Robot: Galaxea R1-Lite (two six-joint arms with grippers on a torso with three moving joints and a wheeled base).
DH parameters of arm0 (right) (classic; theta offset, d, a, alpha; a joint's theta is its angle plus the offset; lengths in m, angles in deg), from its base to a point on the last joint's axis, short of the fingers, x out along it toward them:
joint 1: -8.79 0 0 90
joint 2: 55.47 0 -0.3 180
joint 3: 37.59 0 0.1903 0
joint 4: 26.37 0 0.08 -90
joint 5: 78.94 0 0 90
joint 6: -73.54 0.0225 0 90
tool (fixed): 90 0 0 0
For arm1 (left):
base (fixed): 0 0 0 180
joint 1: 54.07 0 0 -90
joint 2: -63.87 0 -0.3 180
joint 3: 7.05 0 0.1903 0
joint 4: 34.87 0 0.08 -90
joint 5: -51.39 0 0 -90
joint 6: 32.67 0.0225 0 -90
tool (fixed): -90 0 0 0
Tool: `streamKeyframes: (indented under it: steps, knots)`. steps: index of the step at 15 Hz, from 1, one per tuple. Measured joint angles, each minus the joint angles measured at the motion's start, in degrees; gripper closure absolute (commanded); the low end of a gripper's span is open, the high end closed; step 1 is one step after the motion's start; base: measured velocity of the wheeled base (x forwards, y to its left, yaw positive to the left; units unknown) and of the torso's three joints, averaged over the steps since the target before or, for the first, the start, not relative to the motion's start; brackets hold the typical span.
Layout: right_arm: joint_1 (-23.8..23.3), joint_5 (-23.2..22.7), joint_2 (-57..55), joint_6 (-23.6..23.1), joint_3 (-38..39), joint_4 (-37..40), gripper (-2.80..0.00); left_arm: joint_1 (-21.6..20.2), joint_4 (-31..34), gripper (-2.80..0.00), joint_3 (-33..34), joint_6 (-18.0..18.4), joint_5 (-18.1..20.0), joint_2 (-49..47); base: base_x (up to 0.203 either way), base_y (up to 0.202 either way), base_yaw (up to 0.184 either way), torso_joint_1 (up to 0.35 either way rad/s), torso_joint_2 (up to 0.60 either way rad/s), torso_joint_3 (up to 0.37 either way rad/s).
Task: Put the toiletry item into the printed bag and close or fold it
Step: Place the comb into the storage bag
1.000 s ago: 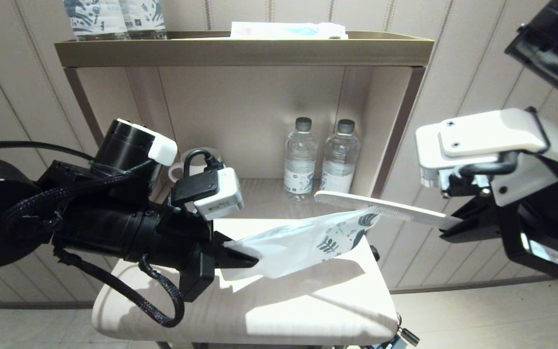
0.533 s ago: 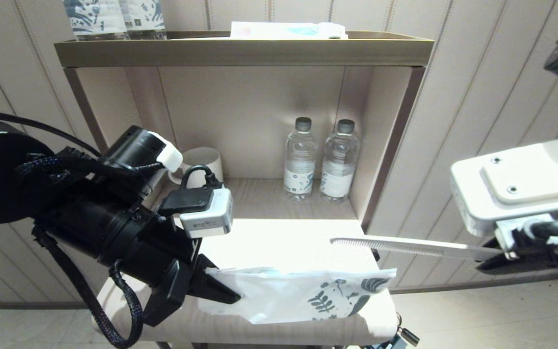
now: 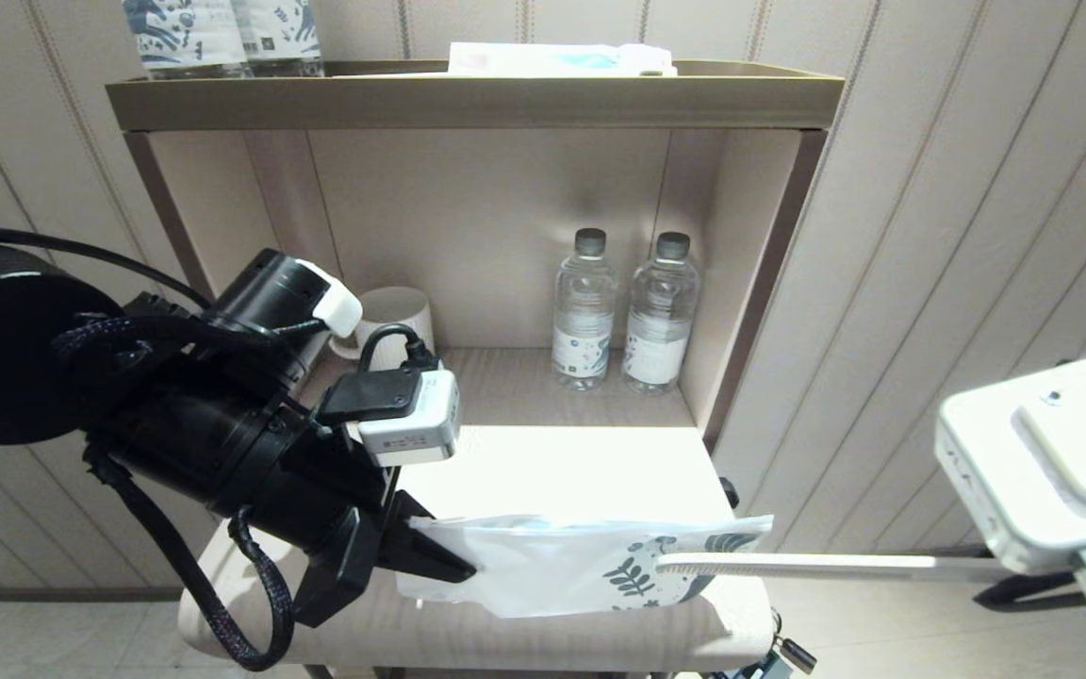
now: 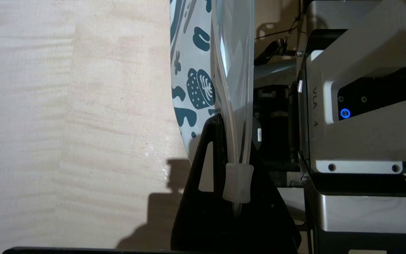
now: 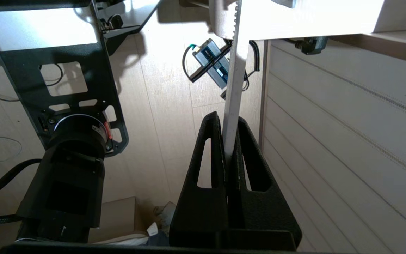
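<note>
Gripping the printed bag [image 3: 562,571] by its plain end, your left gripper [image 3: 444,556] held it over the table [image 3: 543,462]. At three o'clock, your right gripper [image 5: 228,155] clamped the toiletry item [image 3: 816,566], its tip over the bag's printed end.

hotel-style guest room corner, striped panelled wall [image 3: 892,236], beige shelf unit [image 3: 468,99], complimentary water bottles [image 3: 623,316], a cup [image 3: 397,311], pale wood desk [image 3: 552,462]
</note>
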State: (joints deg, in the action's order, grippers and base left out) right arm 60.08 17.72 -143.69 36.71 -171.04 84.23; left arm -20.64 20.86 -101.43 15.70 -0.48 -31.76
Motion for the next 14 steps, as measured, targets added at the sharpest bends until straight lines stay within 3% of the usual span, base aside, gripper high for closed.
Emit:
streamKeyframes:
  steps: [3,5,7,8,14]
  knots:
    - [-1.83,-2.16,0.3,1.01,-0.23,-0.95,0.0,-0.21,-2.8,0.0,2.26,-0.22,0.8,1.29,0.0,0.0,0.0,0.0,0.0,0.0]
    - [-6.37,-9.24,-0.63,4.7,-0.26,-8.77,0.0,-0.42,-6.76,0.0,3.5,-0.91,2.74,2.21,0.0,0.0,0.0,0.0,0.0,0.0]
    - [-9.4,-17.69,-3.13,10.05,-0.04,-17.27,0.0,-0.69,-6.94,0.0,3.9,-1.0,3.76,2.72,0.0,0.0,0.0,0.0,0.0,0.0]
    - [-10.02,-19.79,-4.52,11.21,0.02,-19.24,0.0,-0.83,-6.94,0.0,3.97,-1.0,3.79,2.85,0.0,0.0,0.0,0.0,0.0,0.0]
    - [-10.13,-23.6,-11.17,14.84,0.6,-29.9,0.0,-1.34,-7.34,0.0,4.58,-0.94,3.9,2.93,0.0,0.0,0.0,0.0,0.0,0.0]
